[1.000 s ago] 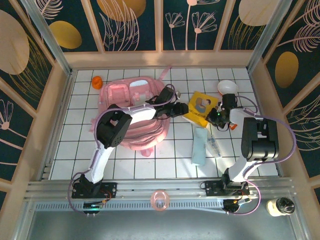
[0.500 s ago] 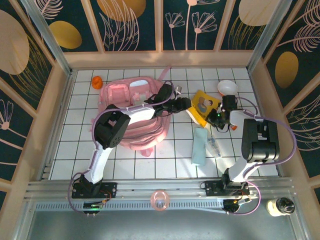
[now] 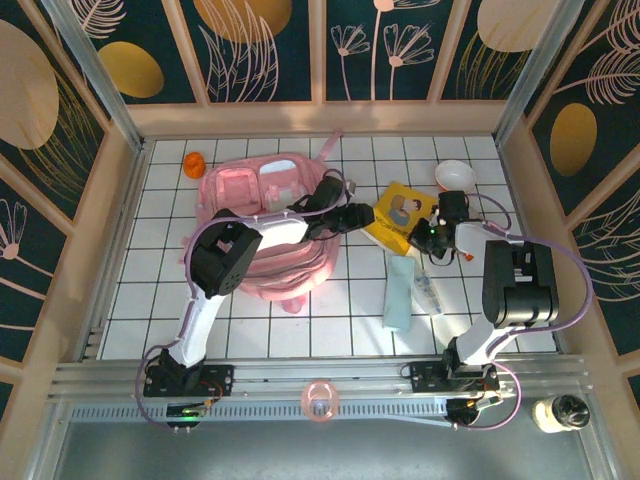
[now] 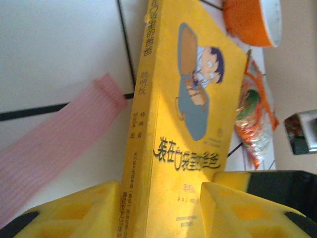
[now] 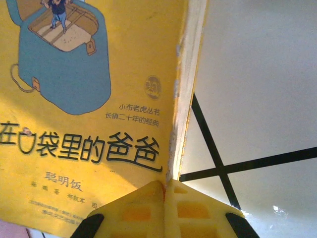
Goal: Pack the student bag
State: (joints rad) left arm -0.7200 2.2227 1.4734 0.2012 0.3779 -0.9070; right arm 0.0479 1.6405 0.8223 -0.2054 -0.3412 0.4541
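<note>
Left hand (image 4: 163, 201) clamps thin yellow picture book (image 4: 193, 99), jaws half-spread.
Right hand (image 5: 165, 187) closed at its edge; lift level toward pale pink fabric backpack (image 3: 228, 190).

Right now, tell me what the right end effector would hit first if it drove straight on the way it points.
The yellow paperback book: its worn edge sits directly ahead of the shut right end effector, seemingly touching the tips.

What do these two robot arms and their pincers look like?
The left arm and right arm have white links joined by chunky black housings, with thin lilac cables looping alongside. The left gripper and right gripper each end in two blocky yellow fingers with recessed pockets.
</note>
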